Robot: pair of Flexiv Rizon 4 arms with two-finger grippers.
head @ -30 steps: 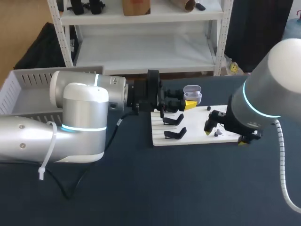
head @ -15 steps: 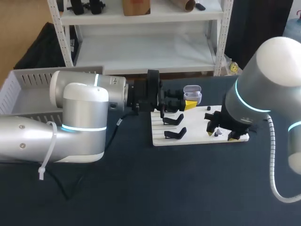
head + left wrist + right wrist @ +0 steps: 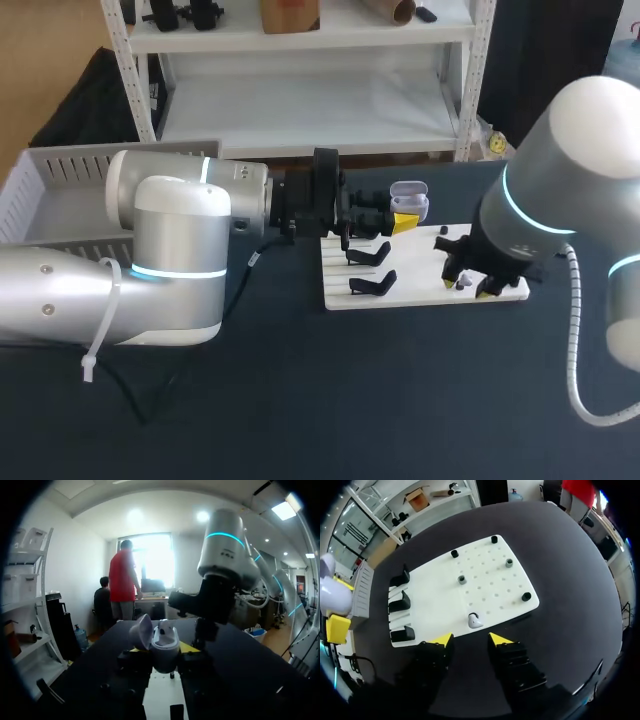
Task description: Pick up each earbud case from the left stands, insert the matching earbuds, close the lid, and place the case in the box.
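Can resolve the earbud (image 3: pixel 474 621) from the head view: small, by the right gripper's fingers. Visible also from the right wrist view, lying on the white pegboard (image 3: pixel 485 580) just ahead of the right gripper (image 3: pixel 471 640), fingers apart. Versus 1 s ago: right arm swung leftward over the board. Holding the open earbud case (image 3: pixel 164 647) clamped in the left gripper (image 3: pixel 161 655), near the black stands (image 3: pixel 372 255). Grey box (image 3: pixel 60 200) partly hidden behind the left arm.
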